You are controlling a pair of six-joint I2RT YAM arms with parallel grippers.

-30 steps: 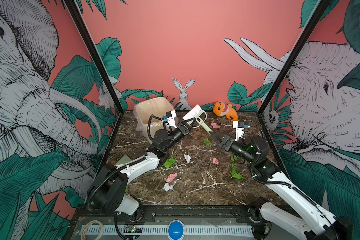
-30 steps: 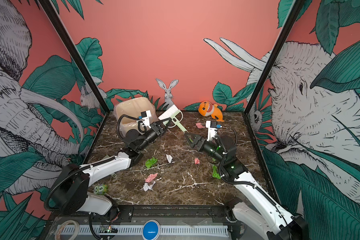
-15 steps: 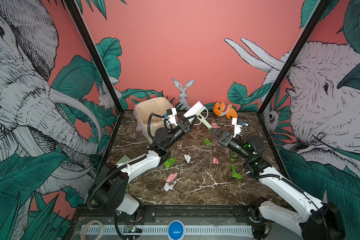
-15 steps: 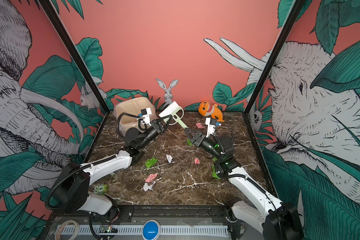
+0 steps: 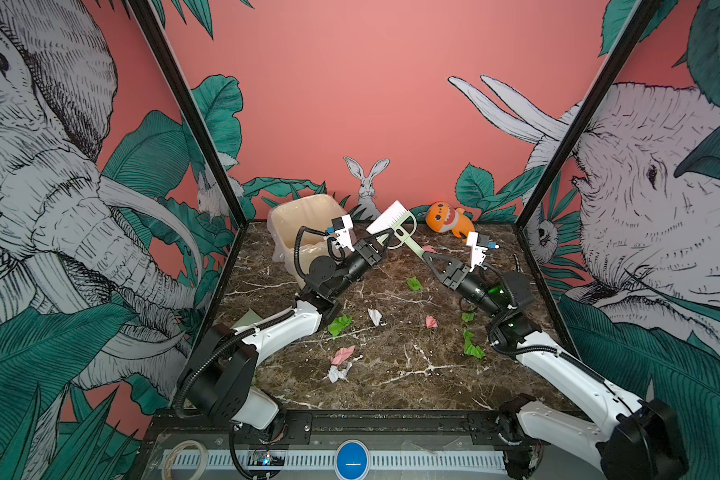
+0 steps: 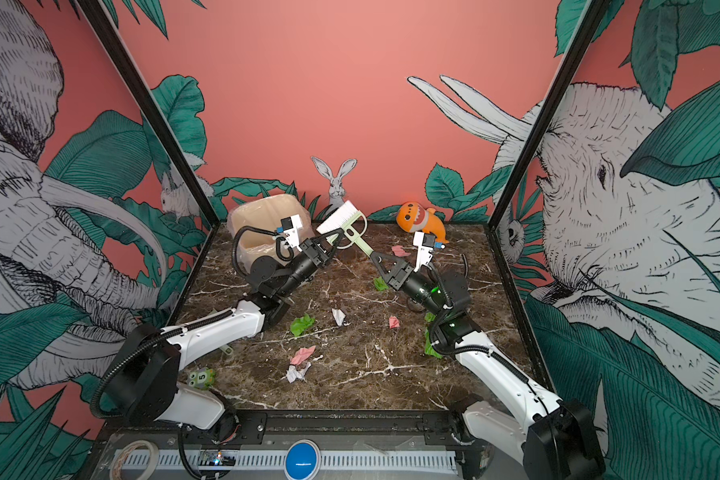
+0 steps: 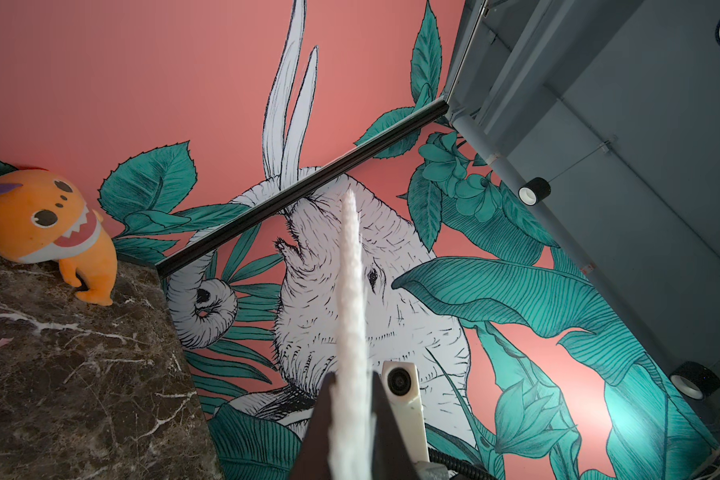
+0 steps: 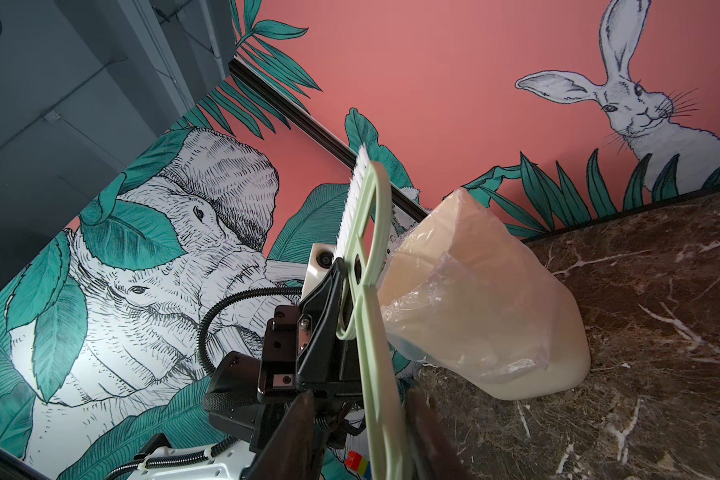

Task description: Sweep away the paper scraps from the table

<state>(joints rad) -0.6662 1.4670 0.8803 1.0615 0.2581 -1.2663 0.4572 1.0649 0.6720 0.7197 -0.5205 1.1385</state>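
You are at the hand-over of the brush [image 5: 391,217], not yet sweeping: your left gripper [image 5: 385,239] has its jaws pressed on the white bristle head, held above the tabletop [image 5: 391,386] toward 12 o'clock, and your right gripper [image 5: 427,256] sits at the pale green handle. The paper scraps [image 5: 340,325] lie untouched, strewn from the centre out to 6 and 4 o'clock, with one pink bit near 1 o'clock; the bin [image 5: 304,216] stands at 11 o'clock. The top left view and the right wrist view both show the right jaws spread astride the handle, seemingly with a gap on one side. Both wrist views show the bristles edge-on in the pinch. Next, clamp the handle firmly before the left lets go, then bring the bristles down behind the scraps
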